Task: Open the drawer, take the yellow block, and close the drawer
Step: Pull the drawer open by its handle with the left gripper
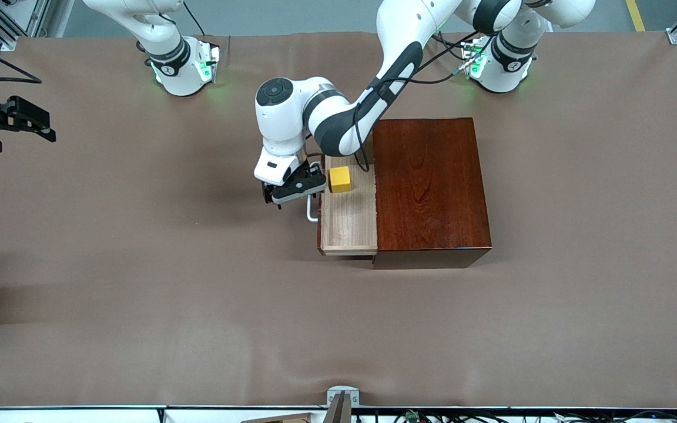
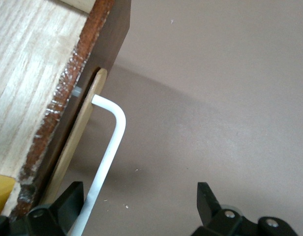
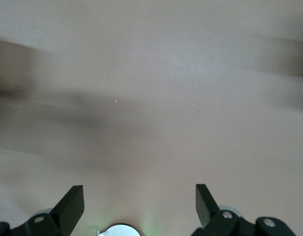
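Drawer (image 1: 348,220) pulled out of glossy reddish-brown box (image 1: 429,182) toward the right arm's end; pale wood floor, white bar handle (image 2: 108,147). Yellow block (image 1: 340,179) in the drawer, toward the end farther from the front camera. Left gripper (image 1: 295,189) just beside the handle, fingers (image 2: 68,199) open, gripping nothing. Right gripper (image 1: 18,120) waiting over bare brown worktop (image 1: 138,264), fingers (image 3: 70,204) open. No legible writing.
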You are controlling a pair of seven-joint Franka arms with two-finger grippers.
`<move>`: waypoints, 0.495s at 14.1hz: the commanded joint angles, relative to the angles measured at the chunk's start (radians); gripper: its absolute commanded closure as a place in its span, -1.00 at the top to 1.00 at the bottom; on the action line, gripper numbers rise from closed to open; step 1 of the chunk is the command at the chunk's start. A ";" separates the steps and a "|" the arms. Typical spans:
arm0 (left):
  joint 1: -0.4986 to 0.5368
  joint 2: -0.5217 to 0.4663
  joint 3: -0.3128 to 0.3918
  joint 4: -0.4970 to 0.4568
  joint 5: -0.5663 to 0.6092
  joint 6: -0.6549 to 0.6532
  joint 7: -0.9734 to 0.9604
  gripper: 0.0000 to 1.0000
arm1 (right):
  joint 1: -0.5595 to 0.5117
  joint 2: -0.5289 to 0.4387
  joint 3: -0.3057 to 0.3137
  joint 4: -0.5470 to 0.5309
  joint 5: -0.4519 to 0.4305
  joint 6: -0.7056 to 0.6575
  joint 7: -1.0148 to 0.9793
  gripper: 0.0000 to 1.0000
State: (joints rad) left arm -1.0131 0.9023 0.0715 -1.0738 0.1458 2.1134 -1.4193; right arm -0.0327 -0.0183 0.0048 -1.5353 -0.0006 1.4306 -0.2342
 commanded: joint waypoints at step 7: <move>0.030 -0.108 0.013 0.049 -0.017 -0.135 0.005 1.00 | -0.015 0.000 0.008 0.001 -0.016 0.004 0.001 1.00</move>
State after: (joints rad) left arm -0.9834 0.8236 0.0781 -1.0271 0.1311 2.0022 -1.4294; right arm -0.0332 -0.0180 0.0038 -1.5354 -0.0006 1.4313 -0.2341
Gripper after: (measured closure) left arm 0.000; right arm 0.000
